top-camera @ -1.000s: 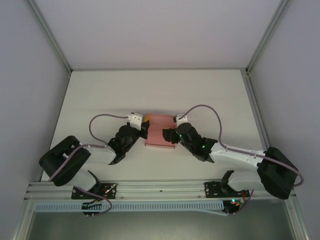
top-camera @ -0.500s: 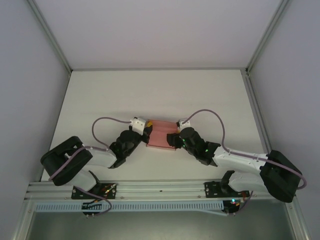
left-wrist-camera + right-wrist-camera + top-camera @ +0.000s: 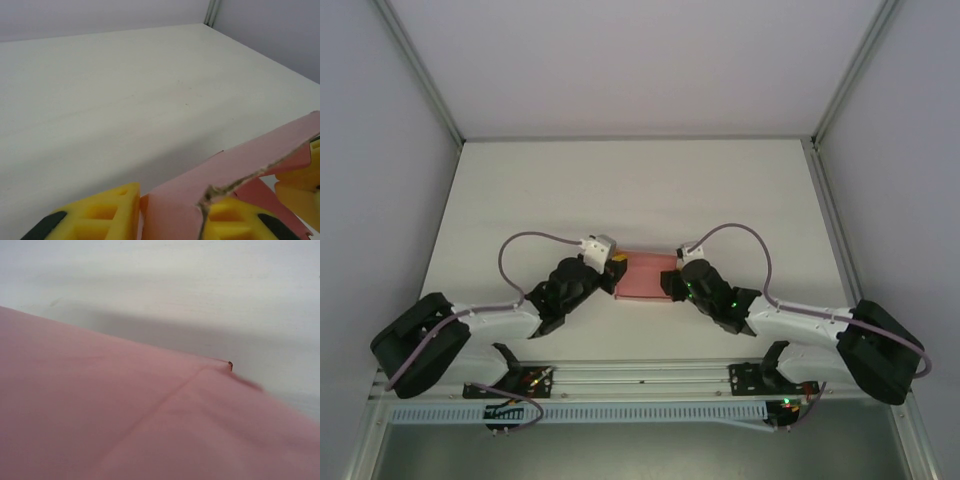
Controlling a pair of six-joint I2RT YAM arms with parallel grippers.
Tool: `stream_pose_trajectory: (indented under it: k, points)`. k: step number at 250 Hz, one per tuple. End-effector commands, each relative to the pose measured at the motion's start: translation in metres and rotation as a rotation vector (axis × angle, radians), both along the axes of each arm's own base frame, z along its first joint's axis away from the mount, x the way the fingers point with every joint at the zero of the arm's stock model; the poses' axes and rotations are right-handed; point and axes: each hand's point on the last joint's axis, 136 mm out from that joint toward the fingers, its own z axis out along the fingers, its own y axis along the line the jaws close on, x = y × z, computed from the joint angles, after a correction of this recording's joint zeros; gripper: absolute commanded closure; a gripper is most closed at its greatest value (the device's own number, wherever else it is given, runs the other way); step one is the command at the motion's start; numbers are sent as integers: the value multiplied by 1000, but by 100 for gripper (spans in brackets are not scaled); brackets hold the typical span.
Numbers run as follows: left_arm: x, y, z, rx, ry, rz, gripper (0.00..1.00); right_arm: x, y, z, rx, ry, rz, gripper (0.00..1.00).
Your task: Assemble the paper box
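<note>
Two grippers meet the paper box [image 3: 645, 276] from opposite sides, and the coming move turns on that relation. Nearest the arm bases, the left gripper [image 3: 613, 268] reaches in from the left and the right gripper [image 3: 672, 284] from the right, both angled away from the near edge toward the middle of the table [image 3: 640, 190]. The pink box is up off the table between them. Its long axis runs left to right, so each gripper stands at one short end and neither arm is clearly nearer. In the left wrist view the yellow fingers [image 3: 100, 217] stand parted with a raised, rough-edged pink panel between them; whether they pinch it or merely straddle it cannot be told. The right wrist view looks closely across a pink panel crossed by a fold line, and whether that gripper is closed on the card cannot be told either. Any fold probably has to be worked from these ends inward. Beyond the box the white table runs on to the far wall.
</note>
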Motion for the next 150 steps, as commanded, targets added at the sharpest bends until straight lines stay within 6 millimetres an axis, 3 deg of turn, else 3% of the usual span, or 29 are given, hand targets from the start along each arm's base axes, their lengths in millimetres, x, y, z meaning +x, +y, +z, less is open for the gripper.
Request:
stream_pose_trajectory:
  k: [1,48,86,150]
  points:
    - [-9,-15,-2,-12,107,-57,80,-1,10,1,23,1,32,70]
    - [3,-24,21,-67,132,-31,87,3,19,7,43,-19,50,79]
    - [7,-25,23,-33,150,-19,91,6,20,12,17,-33,47,83]
    - [0,0,-30,53,190,35,92,-1,15,-2,21,14,38,83]
